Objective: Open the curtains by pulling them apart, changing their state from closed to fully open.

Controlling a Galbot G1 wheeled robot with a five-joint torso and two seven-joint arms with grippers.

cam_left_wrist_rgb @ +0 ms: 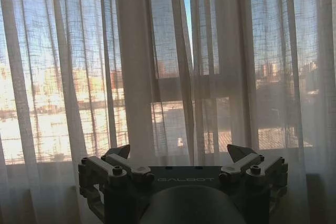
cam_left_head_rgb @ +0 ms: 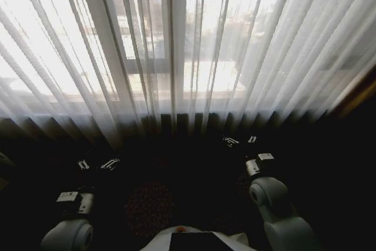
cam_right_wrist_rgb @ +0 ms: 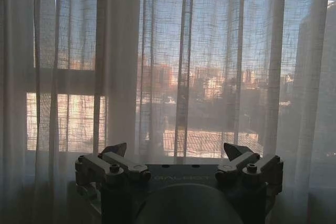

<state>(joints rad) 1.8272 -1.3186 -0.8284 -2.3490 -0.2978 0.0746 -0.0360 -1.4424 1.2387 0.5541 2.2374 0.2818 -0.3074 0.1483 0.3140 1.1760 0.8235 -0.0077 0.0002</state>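
Observation:
The curtains (cam_left_head_rgb: pixel 176 51) hang closed across the whole window, sheer white panels with long vertical pleats that meet near the middle. My left gripper (cam_left_head_rgb: pixel 97 164) is low at the left, short of the fabric, and my right gripper (cam_left_head_rgb: pixel 241 141) sits low at the right, a little closer to the hem. The left wrist view shows the left gripper (cam_left_wrist_rgb: pixel 178 156) open, facing the curtains (cam_left_wrist_rgb: pixel 173 66) where the two panels overlap, with nothing between its fingers. In the right wrist view the right gripper (cam_right_wrist_rgb: pixel 176 153) is open too, facing the pleated curtains (cam_right_wrist_rgb: pixel 184 66).
Behind the fabric stand window frame bars (cam_left_head_rgb: pixel 179 39) and a horizontal rail (cam_left_head_rgb: pixel 153 66). The floor (cam_left_head_rgb: pixel 153 204) below the hem is dark. A wooden edge (cam_left_head_rgb: pixel 358 95) shows at the far right.

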